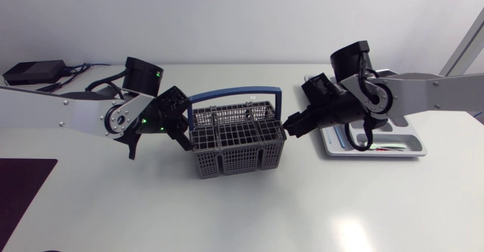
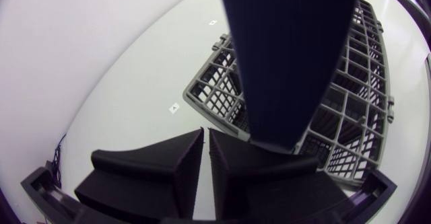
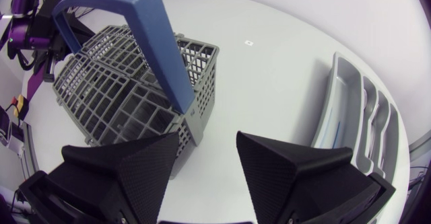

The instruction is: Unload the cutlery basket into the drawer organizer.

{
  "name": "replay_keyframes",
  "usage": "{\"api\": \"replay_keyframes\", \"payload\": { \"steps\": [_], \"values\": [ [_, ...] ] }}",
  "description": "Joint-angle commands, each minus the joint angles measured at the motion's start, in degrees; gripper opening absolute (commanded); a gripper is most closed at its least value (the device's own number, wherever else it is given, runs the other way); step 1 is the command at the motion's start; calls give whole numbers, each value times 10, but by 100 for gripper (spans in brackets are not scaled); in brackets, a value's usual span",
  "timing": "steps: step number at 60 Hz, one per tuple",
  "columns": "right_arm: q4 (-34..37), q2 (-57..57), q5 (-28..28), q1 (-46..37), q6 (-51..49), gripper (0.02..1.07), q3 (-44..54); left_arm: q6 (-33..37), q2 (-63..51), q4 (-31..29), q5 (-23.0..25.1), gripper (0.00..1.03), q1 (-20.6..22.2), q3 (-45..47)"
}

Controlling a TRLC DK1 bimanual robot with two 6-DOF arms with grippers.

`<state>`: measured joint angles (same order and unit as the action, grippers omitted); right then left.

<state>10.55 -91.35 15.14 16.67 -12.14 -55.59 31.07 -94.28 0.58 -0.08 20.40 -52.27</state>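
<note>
On the desk (image 1: 249,214) the grey basket (image 1: 236,140) stands in the middle, with the organizer (image 1: 412,147) to its right, partly under the right arm. The right pincer (image 1: 296,123) hangs released at the basket's right end, and the left pincer (image 1: 180,123) is clenched empty at its left. Picking looks to be the step in hand, so the next move probably calls for dipping inside.

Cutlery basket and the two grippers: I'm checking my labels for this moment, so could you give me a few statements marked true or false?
1. The cutlery basket has a blue handle. True.
2. The right gripper is shut on that handle. False: its fingers stand open with nothing between them, and the handle's foot is just ahead of one finger.
3. The drawer organizer lies on the left arm's side of the basket. False: it lies on the right arm's side, partly under that arm.
4. The left gripper is shut and holds nothing. True.
5. The basket stands between the two grippers. True.
</note>
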Motion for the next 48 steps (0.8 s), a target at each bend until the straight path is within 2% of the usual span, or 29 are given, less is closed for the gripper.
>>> {"api": "replay_keyframes", "payload": {
  "steps": [1,27,35,48],
  "values": [
    [9,22,9,16,18,66,26,-10,-25,6,5,16,5,-27],
    [24,74,5,35,30,66,60,-12,-49,6,4,17,15,-53],
    [30,86,5,35,29,66,58,-10,-32,4,3,36,4,-47],
    [43,109,4,21,19,66,58,-12,11,-1,5,50,-12,-23]
  ]
}}
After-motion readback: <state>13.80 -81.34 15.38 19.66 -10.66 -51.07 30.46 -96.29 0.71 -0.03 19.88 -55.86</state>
